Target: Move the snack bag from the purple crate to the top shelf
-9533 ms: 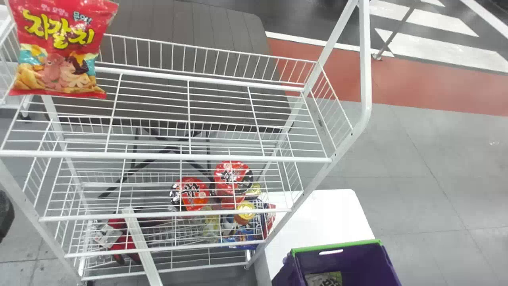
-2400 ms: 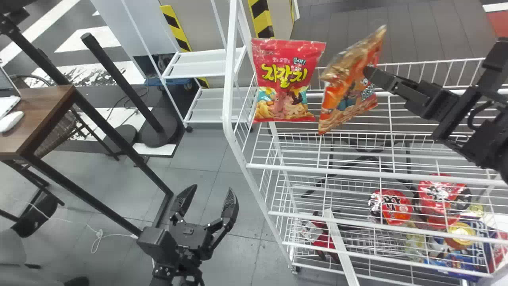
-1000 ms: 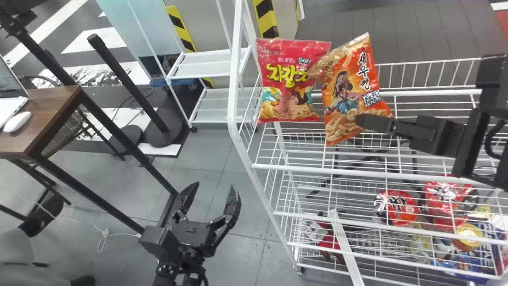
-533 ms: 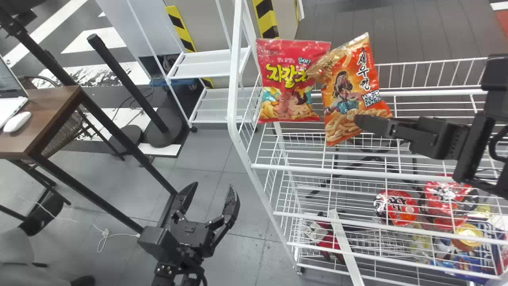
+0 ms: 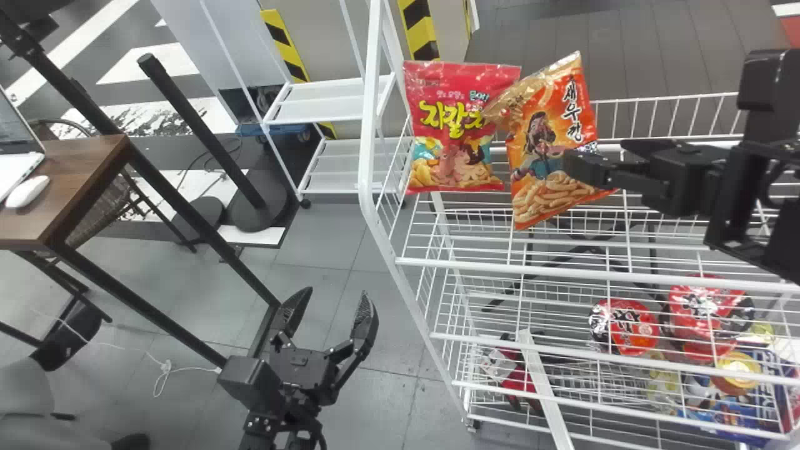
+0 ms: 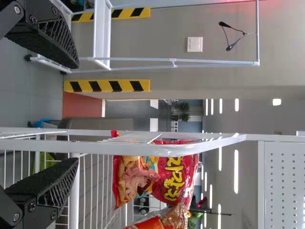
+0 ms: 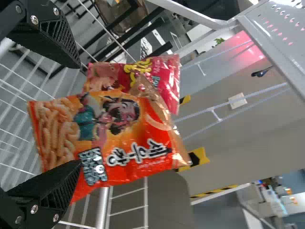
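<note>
Snack bag [image 5: 542, 147] partly hidden behind right gripper [image 5: 594, 156], left gripper [image 5: 335, 295] well apart, both spread wide, empty

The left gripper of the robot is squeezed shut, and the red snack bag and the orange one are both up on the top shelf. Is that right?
Not quite: the left gripper is open, and the head view shows its two fingers spread wide apart. The red snack bag and the orange one are indeed on the top shelf.

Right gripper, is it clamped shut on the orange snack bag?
No, the right gripper at the orange snack bag has its two fingers spread wide apart.
</note>
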`<state>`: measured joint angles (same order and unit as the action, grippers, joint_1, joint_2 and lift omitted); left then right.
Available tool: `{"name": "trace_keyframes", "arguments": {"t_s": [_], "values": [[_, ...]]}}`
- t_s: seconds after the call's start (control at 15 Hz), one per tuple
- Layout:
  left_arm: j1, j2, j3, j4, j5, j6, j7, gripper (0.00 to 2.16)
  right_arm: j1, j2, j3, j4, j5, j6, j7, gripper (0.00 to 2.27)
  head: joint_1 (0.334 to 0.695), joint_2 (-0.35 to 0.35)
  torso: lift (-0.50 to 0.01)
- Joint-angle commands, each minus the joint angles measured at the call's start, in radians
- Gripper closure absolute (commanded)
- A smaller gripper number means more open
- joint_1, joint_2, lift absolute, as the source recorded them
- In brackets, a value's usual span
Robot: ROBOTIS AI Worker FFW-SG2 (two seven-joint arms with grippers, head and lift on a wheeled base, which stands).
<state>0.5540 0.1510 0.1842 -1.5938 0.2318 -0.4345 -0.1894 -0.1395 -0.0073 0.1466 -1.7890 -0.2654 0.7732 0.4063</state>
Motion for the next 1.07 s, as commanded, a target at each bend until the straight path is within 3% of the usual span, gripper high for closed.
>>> {"name": "trace_keyframes", "arguments": {"t_s": [0.0, 0.4, 1.0], "values": [[0.000, 0.001, 0.000, 0.002, 0.001, 0.001, 0.001, 0.13, -0.035, -0.006, 0.004, 0.037, 0.049, 0.033, 0.039, 0.12, 0.695, 0.350, 0.000], [-0.002, 0.001, 0.000, 0.003, 0.001, 0.001, 0.001, 0.13, -0.169, -0.005, 0.010, 0.206, 0.117, 0.211, 0.171, 0.12, 0.695, 0.350, 0.000], [-0.002, -0.001, 0.001, 0.008, 0.001, -0.005, 0.002, 0.13, -0.232, 0.001, 0.108, 0.235, 0.348, 0.180, 0.241, 0.12, 0.695, 0.350, 0.000]]}}
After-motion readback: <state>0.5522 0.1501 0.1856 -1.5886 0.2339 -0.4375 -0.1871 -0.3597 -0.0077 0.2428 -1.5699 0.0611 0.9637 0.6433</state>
